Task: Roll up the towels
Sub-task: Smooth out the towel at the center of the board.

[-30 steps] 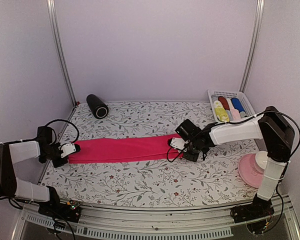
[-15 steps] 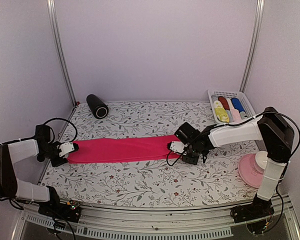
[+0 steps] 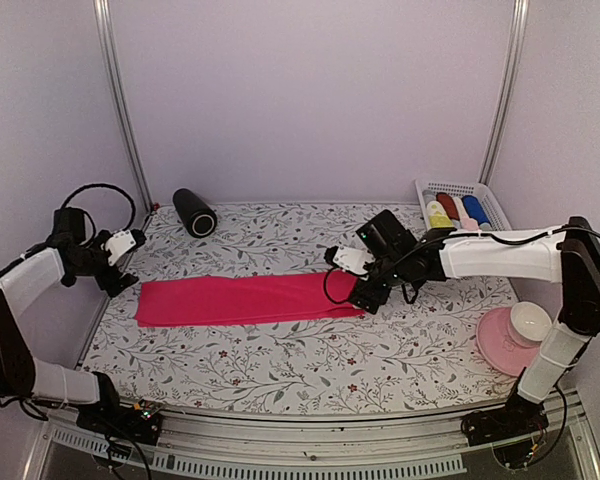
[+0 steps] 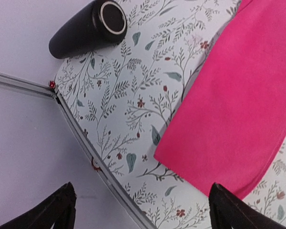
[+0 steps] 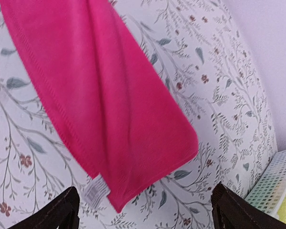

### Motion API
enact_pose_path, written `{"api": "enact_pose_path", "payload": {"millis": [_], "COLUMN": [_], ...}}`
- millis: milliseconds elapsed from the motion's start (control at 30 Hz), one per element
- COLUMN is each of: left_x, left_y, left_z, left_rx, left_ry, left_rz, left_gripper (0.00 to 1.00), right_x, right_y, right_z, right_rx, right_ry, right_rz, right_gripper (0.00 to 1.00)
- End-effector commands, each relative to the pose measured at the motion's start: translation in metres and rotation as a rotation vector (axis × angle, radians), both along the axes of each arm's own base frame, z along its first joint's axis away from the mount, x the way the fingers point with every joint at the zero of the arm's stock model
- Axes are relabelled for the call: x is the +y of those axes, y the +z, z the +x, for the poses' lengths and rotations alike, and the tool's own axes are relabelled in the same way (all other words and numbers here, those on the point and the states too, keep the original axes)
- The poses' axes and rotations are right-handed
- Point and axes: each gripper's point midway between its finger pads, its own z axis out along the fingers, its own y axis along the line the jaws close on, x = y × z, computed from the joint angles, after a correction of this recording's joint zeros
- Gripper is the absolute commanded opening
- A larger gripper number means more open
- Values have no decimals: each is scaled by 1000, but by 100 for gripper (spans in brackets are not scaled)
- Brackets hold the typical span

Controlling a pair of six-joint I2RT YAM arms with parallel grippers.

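A hot pink towel point(image 3: 250, 298) lies flat as a long strip across the middle of the flowered table; its left end point(image 4: 238, 105) and its right end with a white label point(image 5: 100, 95) show in the wrist views. My left gripper point(image 3: 123, 268) hovers open just off the towel's left end, with nothing between its jaws point(image 4: 143, 214). Over the right end my right gripper point(image 3: 363, 290) is also open and empty point(image 5: 145, 214). Rolled towels, yellow point(image 3: 438, 216), red point(image 3: 449, 204) and blue point(image 3: 477, 210), lie in a white basket point(image 3: 455, 184).
A black cylinder point(image 3: 193, 211) lies at the back left near the frame post, and shows in the left wrist view point(image 4: 88, 28). A pink plate point(image 3: 495, 350) holding a white bowl point(image 3: 530, 320) stands at the right edge. The basket's corner point(image 5: 276, 186) is close to the right gripper.
Both grippers opened and let go of the pink towel's ends. The left one rose and moved toward the back; the right one rose and shifted toward the back. The towel lies flat.
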Motion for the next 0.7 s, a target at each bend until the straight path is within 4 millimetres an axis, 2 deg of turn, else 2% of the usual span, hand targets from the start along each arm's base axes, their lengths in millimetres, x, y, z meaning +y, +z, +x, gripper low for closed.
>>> {"api": "enact_pose_path", "payload": {"millis": [0,100,133,267,333,467,667], "left_x": [-43,-81,-102,-152,-178,-228,-280], "left_y": [5,5,8,14,12,-7,-45], "left_z": [25,34,37,45,49,49,52], "left_rx": [-28,-68,-87,-135,-142,-128,-93], "left_ry": [35,-16,-52,-127,-169,-254,-304], "left_rz": [-108,-72,-66,-21,0,62,124], "left_gripper": [97,97,97,97,97,97,97], "right_x": [16,11,6,-7,-11,-17,-29], "right_y": [32,24,19,-15,-23,-36,-52], "right_z": [56,90,101,126,132,135,136], "right_rx": [-96,-135,-140,-95,-86,-62,-35], "right_ry": [-160,-280,-317,-402,-423,-447,-482], "right_rz": [120,91,78,30,24,24,11], "right_gripper": [98,99,99,99,99,99,99]}}
